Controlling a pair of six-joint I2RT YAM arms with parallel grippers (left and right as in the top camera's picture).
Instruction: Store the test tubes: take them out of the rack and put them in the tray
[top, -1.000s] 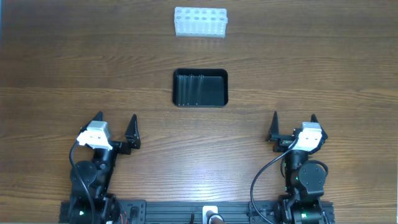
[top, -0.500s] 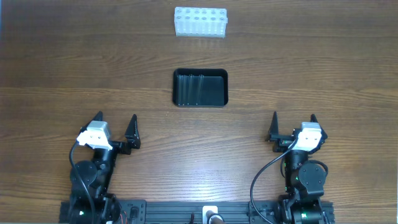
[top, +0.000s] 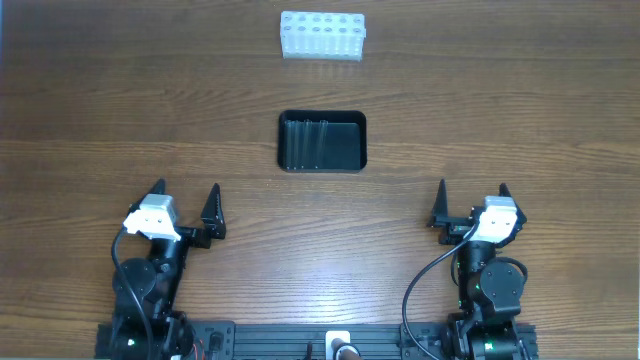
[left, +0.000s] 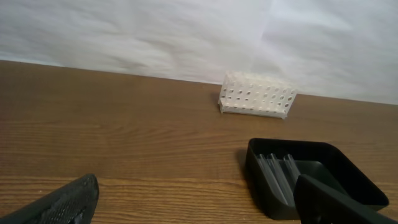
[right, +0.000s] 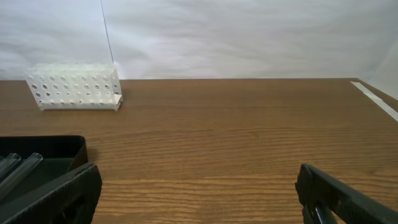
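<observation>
A white perforated test tube rack (top: 322, 36) stands at the far middle of the wooden table; it also shows in the left wrist view (left: 257, 102) and the right wrist view (right: 74, 86). No tubes stand out of its holes. A black tray (top: 322, 141) sits at the table's centre with several clear test tubes (top: 310, 140) lying in it, also seen as tubes (left: 278, 177) and tubes (right: 15, 164). My left gripper (top: 186, 203) is open near the front left, far from the tray. My right gripper (top: 471, 204) is open near the front right, with nothing between its fingers.
The wooden table stretches wide around the tray (left: 311, 177) and rack. A white wall backs the table's far edge. A strip of pale tape (right: 376, 99) lies near the table's right side.
</observation>
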